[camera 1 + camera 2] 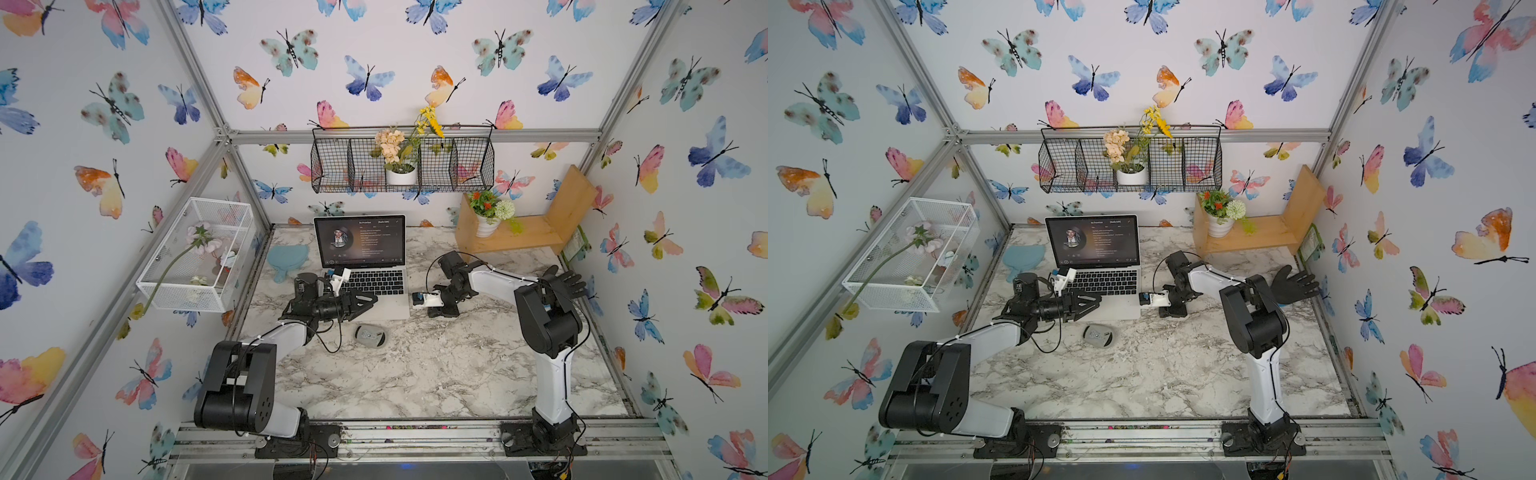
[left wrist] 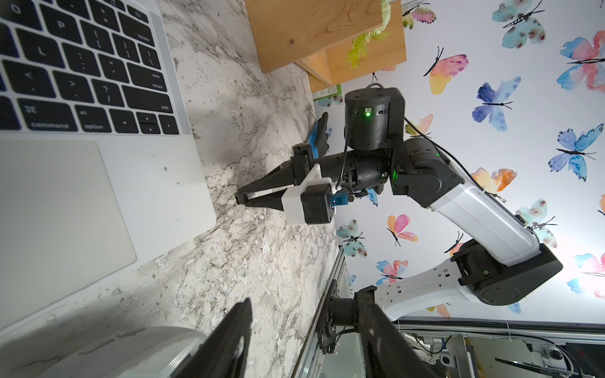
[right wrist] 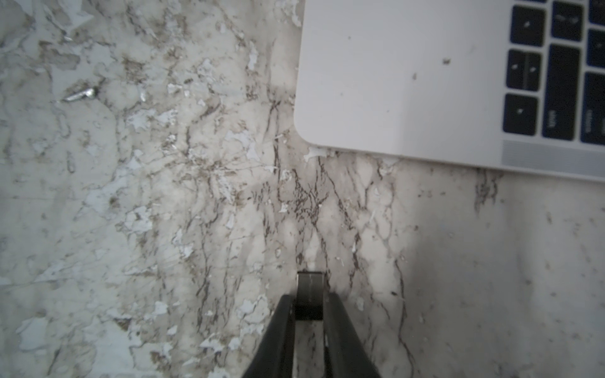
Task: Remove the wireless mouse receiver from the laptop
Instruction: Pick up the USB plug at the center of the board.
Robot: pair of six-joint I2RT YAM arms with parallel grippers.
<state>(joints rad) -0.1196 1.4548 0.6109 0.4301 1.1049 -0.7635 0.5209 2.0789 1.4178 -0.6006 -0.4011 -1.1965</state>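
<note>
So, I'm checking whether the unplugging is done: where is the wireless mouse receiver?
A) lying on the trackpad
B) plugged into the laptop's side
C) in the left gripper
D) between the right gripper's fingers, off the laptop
D: in the right wrist view the wireless mouse receiver sits pinched in the right gripper, with a strip of marble tabletop showing between it and the laptop.

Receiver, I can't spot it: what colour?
The receiver: black stub, silvery plug; clearest in right wrist view.
</note>
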